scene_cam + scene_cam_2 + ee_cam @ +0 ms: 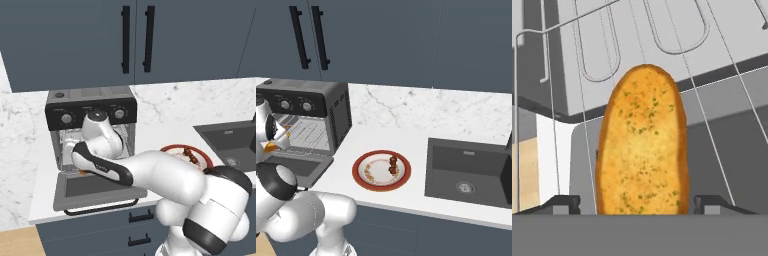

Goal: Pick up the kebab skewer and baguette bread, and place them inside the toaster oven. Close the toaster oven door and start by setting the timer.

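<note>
One baguette bread [643,145] between fingertips [562,204]; one kebab skewer [392,164] plated.

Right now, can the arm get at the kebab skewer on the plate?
Probably yes, once the gripper backs out of the toaster oven. The kebab skewer lies uncovered on the plate beside the oven, nothing over it.

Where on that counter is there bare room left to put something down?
Bare marble lies between the toaster oven and the sink, behind the plate holding the kebab skewer. The oven mouth is crowded: arm, gripper and baguette bread over the open toaster oven door.
</note>
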